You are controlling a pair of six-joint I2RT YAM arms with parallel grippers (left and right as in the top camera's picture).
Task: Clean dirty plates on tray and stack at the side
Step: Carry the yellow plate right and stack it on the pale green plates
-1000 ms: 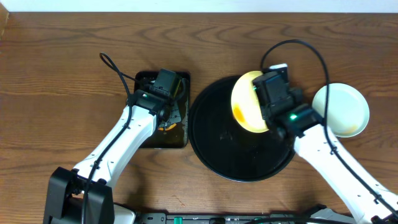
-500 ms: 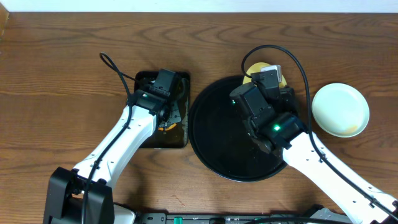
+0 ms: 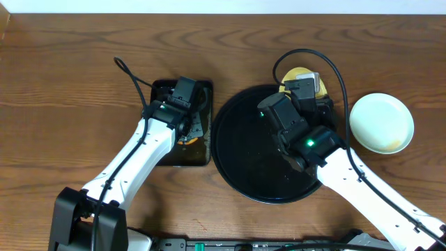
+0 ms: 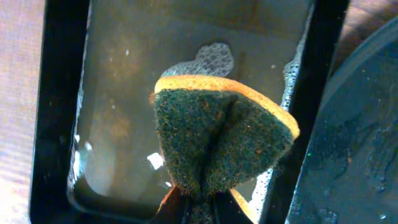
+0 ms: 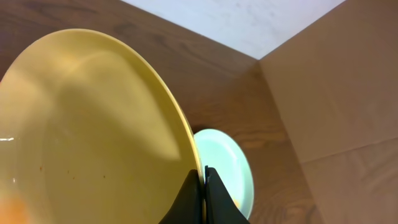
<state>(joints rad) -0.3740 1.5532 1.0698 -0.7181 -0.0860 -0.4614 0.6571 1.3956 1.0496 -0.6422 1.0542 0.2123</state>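
right end effector [image 5: 204, 194] clamps tilted pale yellow plate [image 5: 93, 124] by its rim; left end effector [image 4: 196, 206] pinches folded sponge [image 4: 224, 143].

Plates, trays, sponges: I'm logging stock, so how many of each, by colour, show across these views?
pale yellow plate: 1
pale mint plate: 1
round black tray: 1
rectangular black tray: 1
sponge: 1
Total: 5
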